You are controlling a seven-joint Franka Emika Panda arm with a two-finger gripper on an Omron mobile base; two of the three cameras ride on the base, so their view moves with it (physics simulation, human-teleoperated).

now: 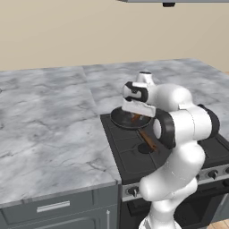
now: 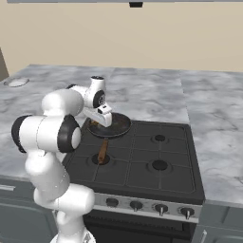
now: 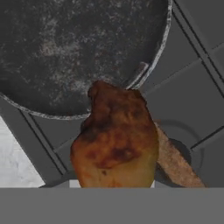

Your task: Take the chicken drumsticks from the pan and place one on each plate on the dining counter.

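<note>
Spreading around the black stovetop (image 2: 142, 156), the grey-and-white marbled stone counter (image 1: 44, 134) is lying close to the round dark frying pan (image 3: 78, 52), so only a short carry is likely needed. Hanging just above that pan's rim, the two-finger gripper (image 1: 135, 117) is clamping narrowly on an orange-brown glazed chicken drumstick (image 3: 114, 140), seemingly to lift it clear.

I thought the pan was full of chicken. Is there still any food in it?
The visible part of the pan is bare dark metal. One drumstick hangs in the claw, lifted over its rim.
</note>
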